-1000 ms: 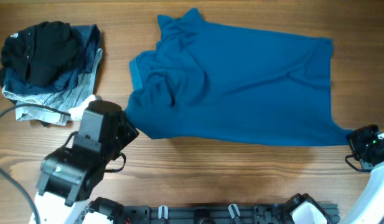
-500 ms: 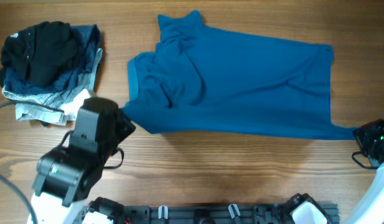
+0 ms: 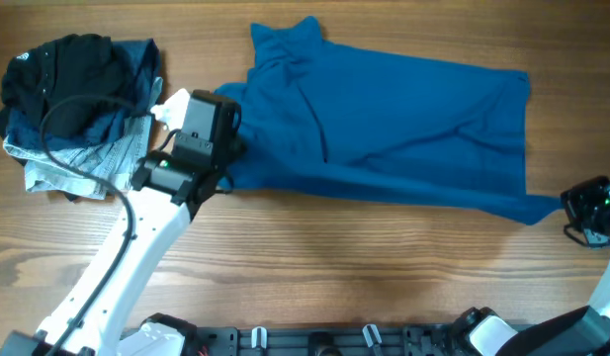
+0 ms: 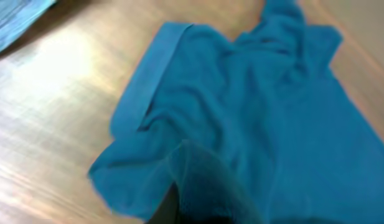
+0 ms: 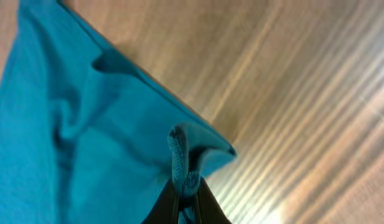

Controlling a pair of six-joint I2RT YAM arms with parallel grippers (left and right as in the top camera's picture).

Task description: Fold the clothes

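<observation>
The clothes (image 3: 393, 129), one royal-blue shirt-like garment, lie spread across the far middle of the wooden table (image 3: 334, 267), with the collar at the far left and the hem to the right. The cloth is soft and matte, with creases fanning out from the collar and a long diagonal fold toward the right edge. Its near right corner is drawn out to a point at the right gripper (image 3: 569, 205). The right wrist view shows the grip: jaws closed narrow on a bunched bit of hem, its stitched edge curling up above the tips. The left gripper (image 3: 229, 151) sits at the garment's near left edge. Its blurred wrist view shows cloth draped over dark fingers (image 4: 171, 210) pinched on it, and a flat banded sleeve cuff (image 4: 151, 74) on the wood. At the far left, a black garment (image 3: 67, 84) is heaped over pale denim jeans (image 3: 77, 158).
</observation>
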